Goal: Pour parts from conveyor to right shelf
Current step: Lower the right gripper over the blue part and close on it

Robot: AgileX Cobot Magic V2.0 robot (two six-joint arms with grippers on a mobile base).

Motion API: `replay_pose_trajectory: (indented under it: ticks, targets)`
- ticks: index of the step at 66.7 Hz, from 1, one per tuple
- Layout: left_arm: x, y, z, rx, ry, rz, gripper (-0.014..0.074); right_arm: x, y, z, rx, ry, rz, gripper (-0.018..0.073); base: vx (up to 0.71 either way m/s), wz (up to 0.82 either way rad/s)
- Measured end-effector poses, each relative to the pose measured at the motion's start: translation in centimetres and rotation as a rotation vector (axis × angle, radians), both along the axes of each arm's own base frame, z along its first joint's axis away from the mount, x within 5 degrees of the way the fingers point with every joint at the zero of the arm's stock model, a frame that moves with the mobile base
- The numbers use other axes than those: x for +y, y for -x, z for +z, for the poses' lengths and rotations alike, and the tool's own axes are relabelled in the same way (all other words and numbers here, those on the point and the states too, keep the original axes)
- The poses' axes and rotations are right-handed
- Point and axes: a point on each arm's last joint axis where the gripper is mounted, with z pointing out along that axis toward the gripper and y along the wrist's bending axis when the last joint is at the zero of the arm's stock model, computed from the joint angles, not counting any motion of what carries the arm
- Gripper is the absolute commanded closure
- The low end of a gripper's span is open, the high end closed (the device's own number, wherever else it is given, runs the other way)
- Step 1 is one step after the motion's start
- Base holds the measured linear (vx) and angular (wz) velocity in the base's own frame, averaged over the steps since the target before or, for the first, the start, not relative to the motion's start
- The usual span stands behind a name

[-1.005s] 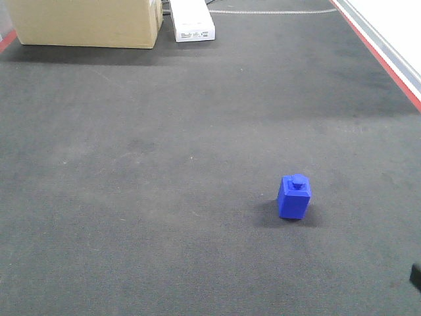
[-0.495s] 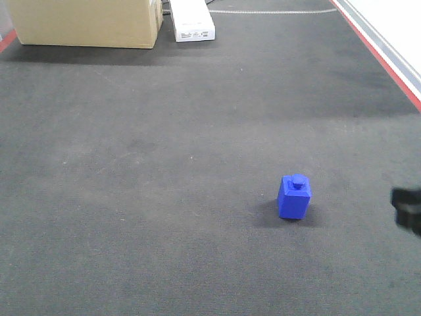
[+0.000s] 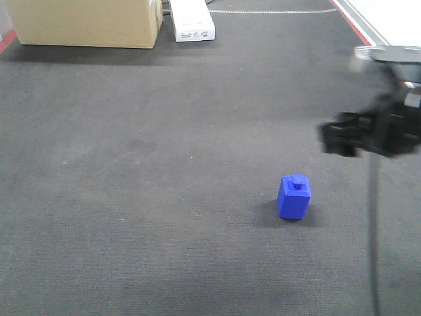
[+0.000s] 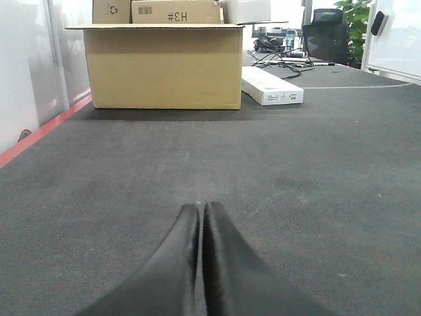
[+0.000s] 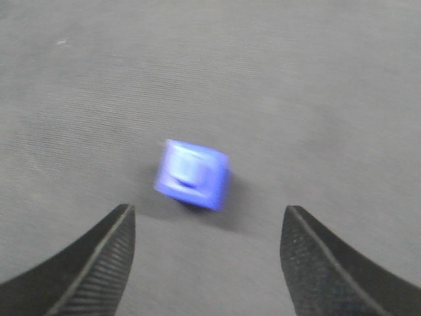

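Note:
One of the parts, a small bright blue block [image 3: 294, 196] with a knob on top, stands upright on the dark grey conveyor [image 3: 164, 164]. In the right wrist view the block [image 5: 192, 174] appears blurred, just ahead of the open right gripper [image 5: 207, 220], whose fingers have nothing between them. The front view shows the right gripper [image 3: 339, 139] blurred, above and to the right of the block. My left gripper [image 4: 200, 209] is shut and empty, well above the belt [image 4: 296, 197]. The right shelf is out of view.
A large cardboard box [image 3: 85, 22] and a flat white box [image 3: 192, 20] stand at the belt's far end. A red and white stripe [image 3: 358, 20] borders the belt's right edge. The cardboard box [image 4: 164, 66] lies straight ahead of the left gripper.
The right arm has swung in from the lower right edge, moving up and leftward towards the blue block. The block has stayed in place.

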Motion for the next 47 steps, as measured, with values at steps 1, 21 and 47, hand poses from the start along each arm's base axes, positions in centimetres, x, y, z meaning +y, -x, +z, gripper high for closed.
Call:
replay_pose_trajectory:
  ticks: [1,21,47]
  targets:
    - [0.0,0.0,0.0,0.000,0.000,0.000,0.0603,0.3,-0.3,-0.1,0.005,0.001,0.001,0.0093,0.00,0.00]
    - [0.0,0.0,0.0,0.000,0.000,0.000,0.0603,3.1,-4.9,-3.2,0.201,-0.002,-0.077,0.0092,0.00,0.00]
    - [0.0,0.0,0.0,0.000,0.000,0.000,0.0603,3.6,-8.6,-7.2,0.378,0.039,-0.120,0.0092,0.00,0.00]
